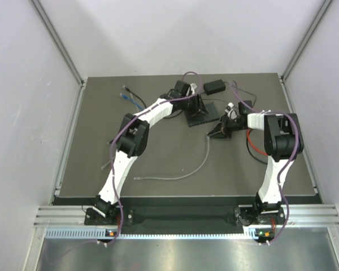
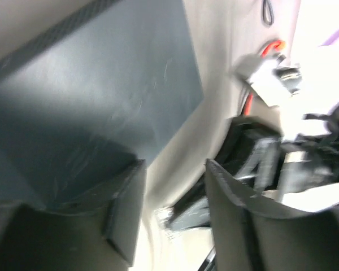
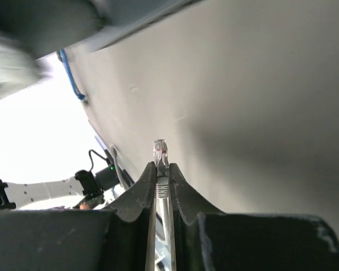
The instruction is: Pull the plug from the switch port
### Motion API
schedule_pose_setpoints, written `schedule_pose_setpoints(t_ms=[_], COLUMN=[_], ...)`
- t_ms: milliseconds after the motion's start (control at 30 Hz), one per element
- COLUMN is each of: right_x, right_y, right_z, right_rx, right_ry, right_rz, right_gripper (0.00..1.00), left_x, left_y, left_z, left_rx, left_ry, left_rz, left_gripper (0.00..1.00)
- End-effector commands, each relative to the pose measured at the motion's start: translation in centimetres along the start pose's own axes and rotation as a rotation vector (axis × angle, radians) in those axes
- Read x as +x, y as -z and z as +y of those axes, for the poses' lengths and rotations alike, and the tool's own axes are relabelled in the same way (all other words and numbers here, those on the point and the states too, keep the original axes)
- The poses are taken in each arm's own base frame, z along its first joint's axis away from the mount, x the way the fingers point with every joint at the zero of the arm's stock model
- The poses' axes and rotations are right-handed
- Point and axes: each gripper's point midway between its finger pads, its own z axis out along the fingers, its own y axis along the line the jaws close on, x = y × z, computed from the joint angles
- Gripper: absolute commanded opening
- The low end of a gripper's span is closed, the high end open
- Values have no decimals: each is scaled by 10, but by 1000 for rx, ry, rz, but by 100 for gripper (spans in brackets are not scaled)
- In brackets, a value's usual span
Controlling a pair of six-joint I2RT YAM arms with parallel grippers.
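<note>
Pinching the clear plastic plug (image 3: 160, 151), the right gripper (image 3: 163, 167) sits just right of the flat dark grey switch (image 1: 200, 116); the left gripper (image 2: 175, 169) gapes over it.

Both arms are white shells with chunky black joints: left arm (image 1: 114, 172), right arm (image 1: 269, 178). A purple cable (image 1: 189, 73) runs loosely along each. Fingers (image 3: 137, 197) are matte black wedges.
</note>
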Motion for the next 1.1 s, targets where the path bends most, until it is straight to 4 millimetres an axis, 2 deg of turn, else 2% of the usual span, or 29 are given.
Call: schedule_pose_setpoints(t_ms=[0, 67, 100, 133, 167, 233, 267, 367, 400, 467, 500, 567, 600, 700, 867, 967, 1000, 1033, 1067], right_x=[-5, -1, -1, -1, 0, -4, -3, -8, -9, -10, -10, -9, -10, -10, -3, 2, 2, 2, 3], right_y=[30, 43, 48, 52, 59, 67, 74, 83, 84, 85, 85, 85, 86, 90, 97, 100, 100, 99, 99], right_z=[38, 52, 59, 66, 80, 98, 110, 136, 142, 158, 163, 180, 186, 204, 225, 233, 234, 234, 233], right_rx=[28, 43, 41, 32, 14, -2, -17, -52, -63, -91, -100, -141, -155, -192, -248, -262, -263, -262, -257], right_ry=[83, 86, 87, 88, 93, 110, 110, 134, 144, 154, 151, 150, 151, 156, 156, 174, 184, 190, 213], right_rz=[-83, -90, -103, -112, -132, -162, -182, -227, -234, -237, -235, -229, -233, -242, -234, -240, -241, -241, -242], right_gripper=[0, 0, 0, 0, 0, 0, 0, 0, 0, 0, 0, 0, 0, 0, 0, 0, 0, 4, 9], left_x=[10, 10, 17, 20, 31, 45, 59, 89, 103, 118, 128, 131, 140, 146, 143, 141, 140, 137, 129], left_y=[33, 52, 71, 81, 99, 114, 129, 148, 152, 155, 154, 151, 149, 147, 145, 145, 146, 146, 147], left_z=[10, -13, -26, -34, -48, -58, -68, -88, -103, -111, -112, -114, -106, -104, -69, -63, -63, -62, -55], left_rx=[-120, -71, -51, -28, 22, 59, 100, 187, 281, 341, 343, 312, 270, 245, 61, 31, 27, 15, -42], left_ry=[-29, -102, -155, -182, -217, -272, -303, -378, -407, -412, -423, -451, -467, -517, -543, -555, -555, -551, -533], left_rz=[7, 1, -5, -12, -15, -3, 11, 46, 87, 139, 177, 194, 224, 224, 237, 233, 225, 213, 186], left_gripper=[55, 59, 62, 64, 64, 66, 66, 70, 71, 71, 71, 72, 72, 72, 69, 53, 41, 15, 0])
